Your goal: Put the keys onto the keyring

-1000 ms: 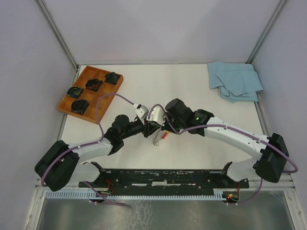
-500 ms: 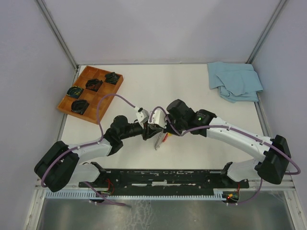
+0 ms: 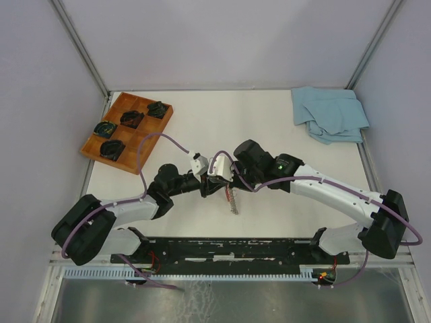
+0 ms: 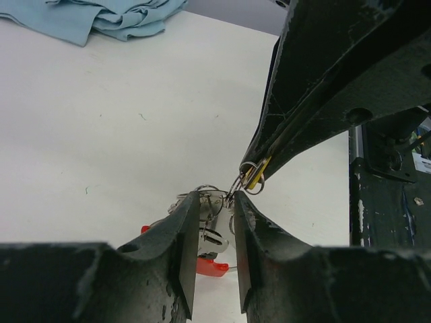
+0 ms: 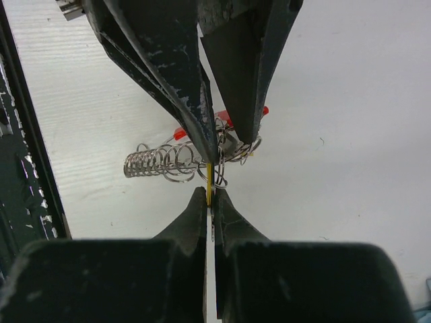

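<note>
keyring (image 3: 232, 200): silver ring bundle with coiled chain (image 5: 158, 163) and red strap (image 4: 210, 266); centre of the top view, just below where both claws meet
yellow-headed key (image 5: 209, 176): thin, seen edge-on, touching the ring bundle
right gripper (image 5: 209, 194): clenched on the yellow-headed key, at the tips only
left gripper (image 4: 214, 198): jaws a narrow gap apart, ring bundle between them; gripped or only flanked, cannot tell

A white table (image 3: 269, 114) fills the floor of a booth with plain pale grey walls (image 3: 222, 40) at 9, 12 and 3 o'clock, evenly lit. Metal posts (image 3: 81, 46) mark the back corners. A wooden tray (image 3: 120, 101) sits at 10 o'clock, a blue cloth (image 3: 330, 113) at 2, and a black rail (image 3: 229, 250) at 6.
</note>
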Available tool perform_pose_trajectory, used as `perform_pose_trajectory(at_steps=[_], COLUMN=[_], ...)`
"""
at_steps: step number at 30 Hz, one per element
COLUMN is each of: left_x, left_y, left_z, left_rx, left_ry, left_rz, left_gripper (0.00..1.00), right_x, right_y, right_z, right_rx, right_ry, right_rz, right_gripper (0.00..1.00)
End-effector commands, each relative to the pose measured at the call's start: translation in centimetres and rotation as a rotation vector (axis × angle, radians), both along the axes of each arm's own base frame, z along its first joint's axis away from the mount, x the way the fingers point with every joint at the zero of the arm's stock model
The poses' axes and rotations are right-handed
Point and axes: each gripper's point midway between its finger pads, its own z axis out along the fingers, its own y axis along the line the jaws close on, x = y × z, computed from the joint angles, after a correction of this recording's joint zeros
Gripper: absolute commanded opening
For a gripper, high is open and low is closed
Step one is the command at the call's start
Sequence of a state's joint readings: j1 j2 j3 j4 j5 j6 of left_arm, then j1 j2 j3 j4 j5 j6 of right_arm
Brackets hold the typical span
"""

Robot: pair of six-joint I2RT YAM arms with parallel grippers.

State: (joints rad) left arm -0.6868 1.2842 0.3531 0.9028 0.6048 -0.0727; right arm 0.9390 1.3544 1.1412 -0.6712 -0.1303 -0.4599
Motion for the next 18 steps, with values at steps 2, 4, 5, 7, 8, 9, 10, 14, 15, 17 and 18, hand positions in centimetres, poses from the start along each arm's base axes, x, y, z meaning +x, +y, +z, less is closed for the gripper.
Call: perform_pose_trajectory(at_steps=[2, 4, 5, 7, 8, 9, 10, 14, 15, 17, 18], left_x=[-1.2, -1.2, -1.3, -1.4, -1.5, -1.6, -1.6, -1.7, -1.7, -1.6, -1.5], left_y=[-1.2, -1.2, -1.2, -1.3, -1.3, -1.3, -1.2, -1.1, -1.0, -0.9, -0.7], left_z=[2.4, 2.4, 2.4, 2.4, 2.4, 2.4, 2.3, 2.2, 2.2, 2.3, 2.3], left_rx=[-0.061, -0.061, -0.061, -0.061, -0.062, -0.064, -0.063, -0.062, -0.062, -0.065, -0.067], left_ry=[-0.154, -0.153, -0.153, -0.155, -0.157, -0.160, -0.160, -0.155, -0.154, -0.153, -0.152], left_rz=[-0.088, -0.090, -0.093, -0.101, -0.107, -0.111, -0.113, -0.107, -0.101, -0.087, -0.077], left_gripper=[0.32, 0.28, 0.25, 0.18, 0.12, 0.07, 0.03, 0.03, 0.03, 0.03, 0.03], right_x=[1.3, 1.2, 1.2, 1.2, 1.3, 1.3, 1.5, 2.0, 2.2, 2.3, 2.3], right_y=[2.0, 2.1, 2.1, 2.0, 1.9, 1.7, 1.5, -0.2, -0.7, -1.5, -1.8], right_z=[2.7, 2.7, 2.7, 2.7, 2.7, 2.6, 2.6, 2.3, 2.1, 1.8, 1.6], right_rx=[0.090, 0.091, 0.091, 0.088, 0.084, 0.078, 0.068, 0.012, -0.002, -0.024, -0.033], right_ry=[-0.059, -0.058, -0.057, -0.059, -0.061, -0.064, -0.070, -0.107, -0.113, -0.115, -0.113], right_rz=[-0.020, -0.016, -0.017, -0.017, -0.021, -0.024, -0.033, -0.081, -0.095, -0.112, -0.122], right_gripper=[0.01, 0.01, 0.01, 0.01, 0.01, 0.01, 0.01, 0.01, 0.01, 0.01, 0.01])
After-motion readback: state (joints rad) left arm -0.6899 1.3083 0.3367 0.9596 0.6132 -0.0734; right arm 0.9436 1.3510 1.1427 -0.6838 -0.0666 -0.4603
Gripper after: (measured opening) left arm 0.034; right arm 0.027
